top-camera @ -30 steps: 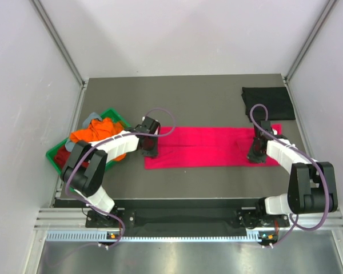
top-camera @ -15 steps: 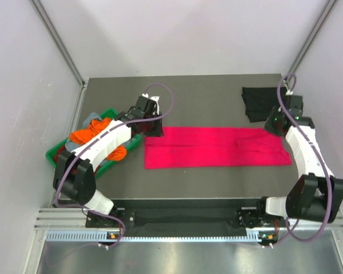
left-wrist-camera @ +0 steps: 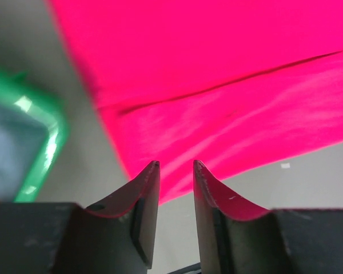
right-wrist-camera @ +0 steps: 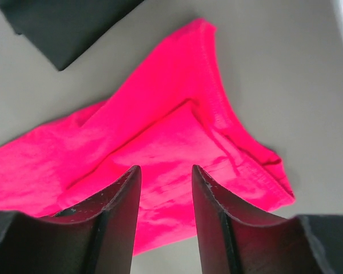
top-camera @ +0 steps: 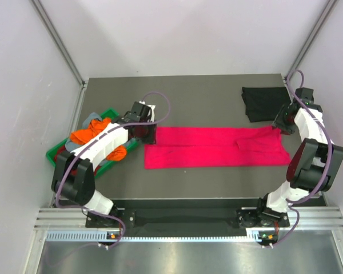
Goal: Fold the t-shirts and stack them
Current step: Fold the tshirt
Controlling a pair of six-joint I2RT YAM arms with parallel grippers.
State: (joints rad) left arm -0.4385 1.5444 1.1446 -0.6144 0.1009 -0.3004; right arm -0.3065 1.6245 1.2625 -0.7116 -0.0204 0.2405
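Nearest my side of the tabletop (top-camera: 200, 94), the pink-red t-shirt (top-camera: 208, 149) lies flat as a long band running left to right across the middle. A lengthwise fold line shows along it, and a smaller flap is doubled over near its right end.

I find the left claw (top-camera: 149, 132) over the far corner of the band's left end. In the left wrist view the left claw (left-wrist-camera: 175, 165) has its fingers (left-wrist-camera: 143, 197) standing a narrow gap apart, with nothing between them. The pink cloth (left-wrist-camera: 217, 74) shows beneath, blurred.

The right claw (top-camera: 281, 122) hangs at the band's right end, by its far corner. In the right wrist view the right claw (right-wrist-camera: 164, 169) is likewise parted and empty. Below it the rumpled, stitched edge of the pink-red t-shirt (right-wrist-camera: 160, 128) rests on bare tabletop (right-wrist-camera: 286, 68).

At the left edge stands the green tray (top-camera: 52, 153), its rim also visible past the left claw (left-wrist-camera: 50, 145). In it I see the orange t-shirt (top-camera: 90, 132) heaped on top, some of it spilling over the tray's right side, with a grey-blue t-shirt (top-camera: 91, 118) behind it.

Farthest, at the right rear corner, the black t-shirt (top-camera: 266, 103) lies folded flat. Its corner appears in the right wrist view (right-wrist-camera: 63, 25), just apart from the pink one.
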